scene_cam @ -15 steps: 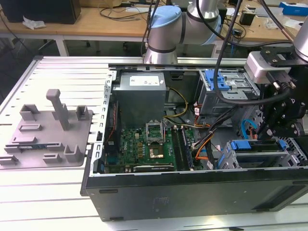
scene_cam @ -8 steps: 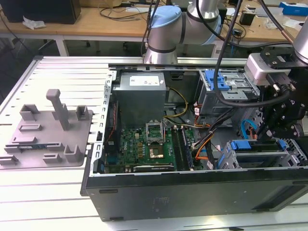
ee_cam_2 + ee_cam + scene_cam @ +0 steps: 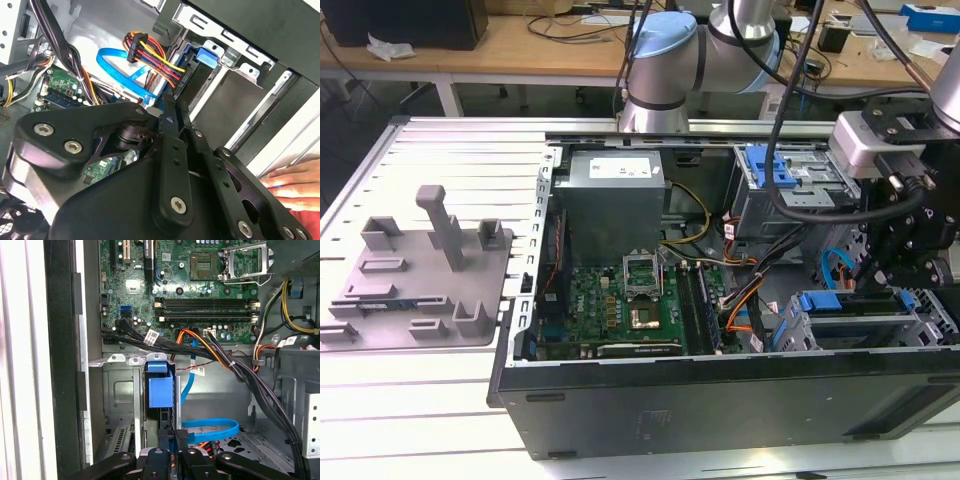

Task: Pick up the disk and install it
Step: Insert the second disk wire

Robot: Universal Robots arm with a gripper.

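Observation:
The disk [image 3: 160,390] stands edge-on in a slot of the metal drive cage [image 3: 117,390] at the front corner of the open computer case. Its blue bracket tab faces me, and the dark body runs down toward my fingers. In the second wrist view the disk's blue bracket [image 3: 207,54] sits inside the cage just past my fingertips. My gripper [image 3: 173,436] is nearly shut, its two black fingers closed on the disk's near end. In the exterior view the gripper [image 3: 892,262] hangs over the cage with the blue-framed disk [image 3: 845,300] on the right.
Blue data cable [image 3: 210,429] and orange-yellow power wires [image 3: 155,55] loop close beside the cage. The motherboard [image 3: 625,300] fills the case middle. A grey stand with posts [image 3: 420,270] lies on the table left. A person's hand [image 3: 292,182] rests outside the case wall.

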